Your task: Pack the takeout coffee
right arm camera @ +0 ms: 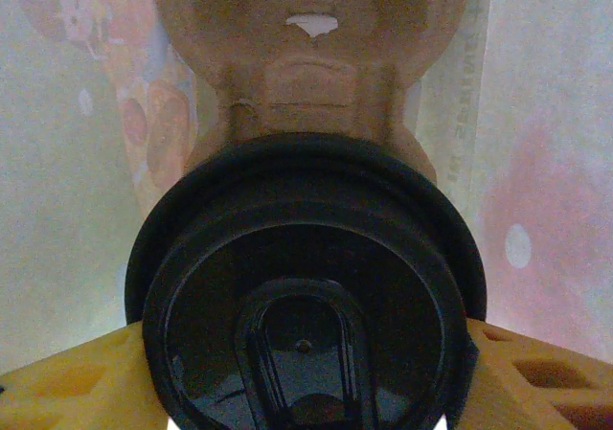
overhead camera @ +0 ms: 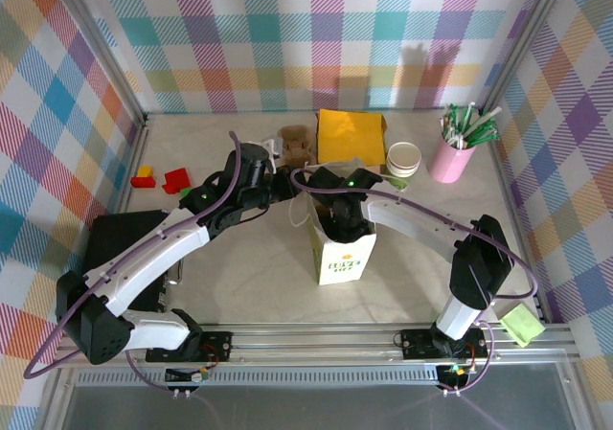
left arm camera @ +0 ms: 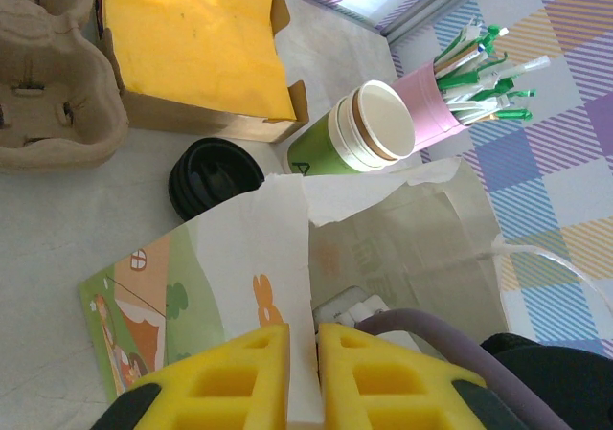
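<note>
The takeout coffee (right arm camera: 305, 258) shows its round black lid from above in the right wrist view, inside the white printed paper bag (overhead camera: 343, 258). My right gripper (right arm camera: 306, 377) is shut on the cup, one yellow finger (right arm camera: 77, 377) on each side of the lid. Beneath the cup, at the bag's bottom, lies a brown pulp carrier (right arm camera: 306, 56). In the top view the right wrist (overhead camera: 345, 200) reaches down into the bag's mouth. My left gripper (left arm camera: 305, 353) is shut on the bag's upper edge (left arm camera: 287, 258), holding the bag open from the left (overhead camera: 287, 187).
Behind the bag stand a stack of lidless green-banded cups (overhead camera: 403, 158), a pink cup of straws (overhead camera: 452, 152), a box of yellow napkins (overhead camera: 350, 135), brown carriers (overhead camera: 295, 143) and black lids (left arm camera: 215, 176). Red and yellow blocks (overhead camera: 175, 179) and a black tray (overhead camera: 124, 243) lie left.
</note>
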`<state>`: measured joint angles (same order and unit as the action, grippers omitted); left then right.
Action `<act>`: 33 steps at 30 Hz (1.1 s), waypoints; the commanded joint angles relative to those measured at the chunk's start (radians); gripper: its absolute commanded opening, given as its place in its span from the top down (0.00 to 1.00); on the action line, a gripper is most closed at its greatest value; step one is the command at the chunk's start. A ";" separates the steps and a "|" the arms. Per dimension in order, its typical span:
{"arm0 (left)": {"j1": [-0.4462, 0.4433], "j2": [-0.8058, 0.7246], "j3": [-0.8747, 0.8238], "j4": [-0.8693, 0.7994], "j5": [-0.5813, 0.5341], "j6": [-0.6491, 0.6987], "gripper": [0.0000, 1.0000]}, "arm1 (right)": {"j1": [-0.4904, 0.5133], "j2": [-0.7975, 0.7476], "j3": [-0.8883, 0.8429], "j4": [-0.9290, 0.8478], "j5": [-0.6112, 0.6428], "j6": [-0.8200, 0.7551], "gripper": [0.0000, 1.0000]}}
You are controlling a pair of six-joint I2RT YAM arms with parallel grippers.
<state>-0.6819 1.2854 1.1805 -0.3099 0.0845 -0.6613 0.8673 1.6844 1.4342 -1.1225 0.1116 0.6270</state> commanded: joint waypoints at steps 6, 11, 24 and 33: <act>0.007 -0.009 -0.012 0.023 -0.005 0.018 0.84 | 0.015 0.031 -0.048 0.009 -0.033 0.017 0.54; 0.007 -0.009 -0.013 0.023 -0.005 0.018 0.84 | 0.015 0.031 -0.056 0.014 -0.033 0.017 0.54; 0.007 -0.005 -0.015 0.023 -0.002 0.015 0.84 | 0.015 0.051 -0.084 0.044 -0.038 0.020 0.55; 0.007 -0.009 -0.019 0.024 -0.003 0.016 0.84 | 0.015 0.054 -0.089 0.046 -0.035 0.020 0.54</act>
<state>-0.6819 1.2854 1.1728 -0.3069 0.0845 -0.6609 0.8711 1.6741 1.4132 -1.1015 0.1154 0.6331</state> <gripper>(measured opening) 0.157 0.654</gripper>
